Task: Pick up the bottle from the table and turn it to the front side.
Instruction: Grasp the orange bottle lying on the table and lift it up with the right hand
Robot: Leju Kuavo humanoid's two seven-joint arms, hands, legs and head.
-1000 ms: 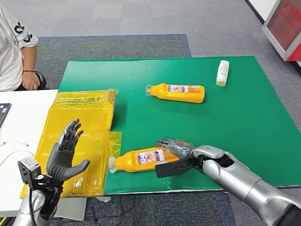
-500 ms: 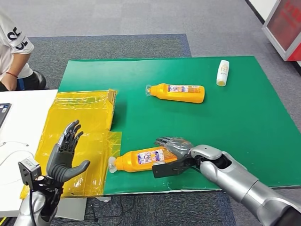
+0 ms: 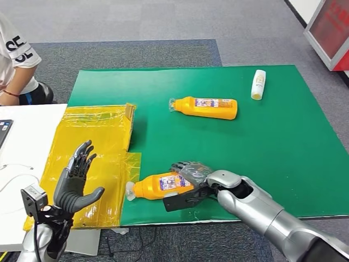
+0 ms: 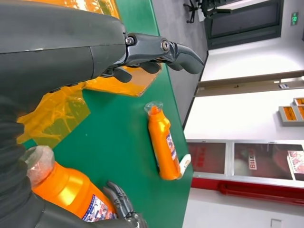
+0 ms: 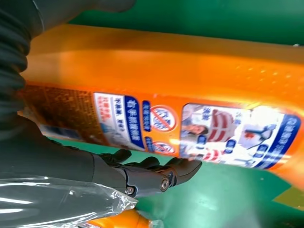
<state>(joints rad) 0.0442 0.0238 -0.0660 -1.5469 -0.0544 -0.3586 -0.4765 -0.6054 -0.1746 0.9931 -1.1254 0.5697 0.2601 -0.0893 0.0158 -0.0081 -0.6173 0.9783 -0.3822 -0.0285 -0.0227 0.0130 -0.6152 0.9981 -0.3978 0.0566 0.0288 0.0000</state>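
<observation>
We logged the near bottle (image 3: 164, 184) lying on its side at about 6 o'clock on the green mat (image 3: 263, 136), close to the mat's front edge. Its long axis ran 9-to-3 o'clock, with the capped neck at 9, just touching the yellow plastic sheet (image 3: 96, 158). The base sat under our right hand (image 3: 193, 177).

The right hand was draped over the bottle's 3 o'clock end. Its fingers reached along the far side and the thumb ran along the front side. The right wrist view showed the label (image 5: 193, 128) right against the fingers (image 5: 154, 173). We could not tell whether the grip had actually closed.

Our left hand (image 3: 78, 177) hovered at 8 o'clock over the yellow sheet, palm facing inward, fingers spread, holding nothing. It stood well apart from the bottle, so we judged the right hand the one to lift.

A second orange bottle (image 3: 204, 107) lay at 12 o'clock, parallel and well apart. A small white bottle (image 3: 258, 84) lay toward 2 o'clock. The mat between the bottles gave open room. The front edge at 6 o'clock was the tight side for any roll. A seated person (image 3: 16, 60) was at 10 o'clock, off the mat.
</observation>
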